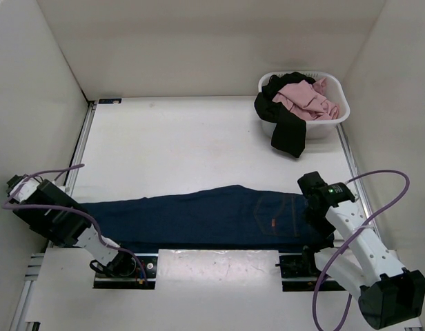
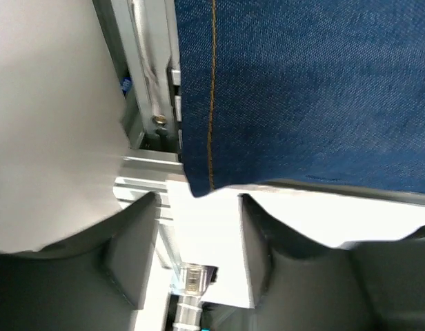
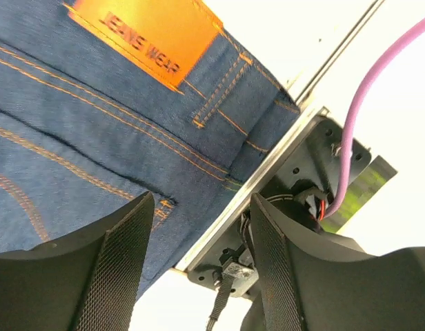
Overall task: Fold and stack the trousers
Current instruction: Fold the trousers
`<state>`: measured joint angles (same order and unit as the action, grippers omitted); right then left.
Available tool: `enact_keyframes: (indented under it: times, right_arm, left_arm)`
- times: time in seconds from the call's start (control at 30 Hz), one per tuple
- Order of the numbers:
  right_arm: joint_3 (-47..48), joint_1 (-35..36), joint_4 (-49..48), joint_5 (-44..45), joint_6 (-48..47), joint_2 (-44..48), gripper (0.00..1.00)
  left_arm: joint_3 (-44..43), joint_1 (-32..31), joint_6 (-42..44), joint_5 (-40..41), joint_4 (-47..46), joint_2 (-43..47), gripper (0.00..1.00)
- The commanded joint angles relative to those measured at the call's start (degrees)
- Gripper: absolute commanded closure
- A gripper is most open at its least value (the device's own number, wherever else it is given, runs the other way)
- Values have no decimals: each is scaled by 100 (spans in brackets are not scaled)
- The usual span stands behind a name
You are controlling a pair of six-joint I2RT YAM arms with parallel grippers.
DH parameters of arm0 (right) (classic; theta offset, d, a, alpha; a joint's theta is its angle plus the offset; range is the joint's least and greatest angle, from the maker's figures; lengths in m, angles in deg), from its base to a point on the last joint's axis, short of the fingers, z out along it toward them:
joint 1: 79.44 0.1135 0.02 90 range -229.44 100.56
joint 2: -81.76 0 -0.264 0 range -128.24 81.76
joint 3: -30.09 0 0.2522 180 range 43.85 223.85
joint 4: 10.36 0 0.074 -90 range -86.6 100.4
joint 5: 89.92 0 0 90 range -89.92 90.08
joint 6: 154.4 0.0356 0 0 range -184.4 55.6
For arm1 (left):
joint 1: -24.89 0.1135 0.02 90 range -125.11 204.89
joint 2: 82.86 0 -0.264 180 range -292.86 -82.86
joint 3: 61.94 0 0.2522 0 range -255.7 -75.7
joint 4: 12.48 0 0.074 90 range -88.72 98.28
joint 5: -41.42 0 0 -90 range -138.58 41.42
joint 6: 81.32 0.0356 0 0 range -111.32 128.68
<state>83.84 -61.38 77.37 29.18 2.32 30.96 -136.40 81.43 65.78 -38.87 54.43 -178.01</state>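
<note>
Trousers [image 1: 199, 217] flat along near worktop [image 1: 199, 138] edge, left fingers [image 2: 130, 255] spread apart just short of hem corner, right fingers [image 3: 116, 262] spread apart straddling waistband edge, basket [image 1: 345, 110] well beyond.

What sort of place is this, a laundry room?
Likely a robot lab's test cell: white walls box in a table, a left arm and right arm are mounted at its edge, and jeans lie between them.

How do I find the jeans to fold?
Look along the near edge of the white table, between the left arm and the right arm. The trousers lie flat there: dark blue denim, unlike the pink and black clothes heaped in the basket.
</note>
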Motion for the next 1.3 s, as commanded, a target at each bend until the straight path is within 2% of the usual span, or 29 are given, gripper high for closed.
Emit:
enact_keyframes:
  times: [0.0, 0.03, 0.07, 0.17, 0.23, 0.37, 0.43, 0.5, 0.57, 0.6, 0.67, 0.77, 0.83, 0.87, 0.97, 1.07, 1.2, 1.27]
  right_arm:
    - [526, -14, 145, 491, -228, -17, 37]
    - [771, 47, 39, 491, -351, -69, 37]
    - [861, 48, -110, 491, -701, -148, 37]
    - [914, 258, -743, 193, -1072, -543, 38]
    - [914, 442, -963, 140, -1048, -972, 41]
    - [397, 444, -1419, -62, -538, -1475, 57]
    - [64, 278, -1876, -422, -336, -1615, 65]
    - [-333, 58, -2448, -589, -195, -1835, 76]
    - [-500, -109, -2886, -730, -115, -2388, 85]
    - [-553, -284, -2976, -731, -37, -2625, 93]
    - [-553, -408, -3195, -783, -36, -3346, 100]
    - [60, -540, -3117, -178, -106, -3989, 100]
    - [612, -698, -3117, 42, -185, -4296, 100]
    - [816, -873, -3117, 43, -246, -4410, 100]
    - [1692, -1076, -3117, 218, -588, -4902, 100]
    - [2388, -1191, -2985, 701, -940, -5246, 100]
    - [2689, -1349, -3188, 703, -1292, -5247, 100]
    - [2742, -1349, -3328, 641, -1624, -5247, 100]
  left_arm:
    - [-203, 42, 135, 84, -191, 294, 32]
    - [-266, 42, 135, 14, -121, 365, 17]
    - [-344, 42, 135, -65, -33, 444, 16]
    - [-468, -177, 29, -276, 100, 866, 16]
    - [-233, -502, 29, -487, 170, 1279, 16]
    - [628, -1178, -111, -489, 179, 1702, 16]
    - [1198, -1477, -339, -122, 30, 1641, 22]
    - [1551, -1548, -524, 178, -540, 1518, 26]
    - [1964, -1610, -849, 496, -988, 1282, 33]
    - [2062, -1671, -954, 496, -1156, 1184, 35]
    - [2116, -1856, -1332, 549, -1473, 895, 36]
    - [2116, -2284, -1990, 750, -2210, 648, 36]
    - [1923, -2611, -2499, 751, -2282, 542, 36]
    - [1731, -2995, -2633, 751, -2282, 490, 36]
    - [1414, -3611, -2984, 751, -2282, 236, 35]
    - [913, -3929, -3230, 813, -2143, -98, 32]
    - [245, -3931, -3477, 558, -1677, -381, 32]
    - [244, -3931, -3478, 558, -1562, -443, 30]
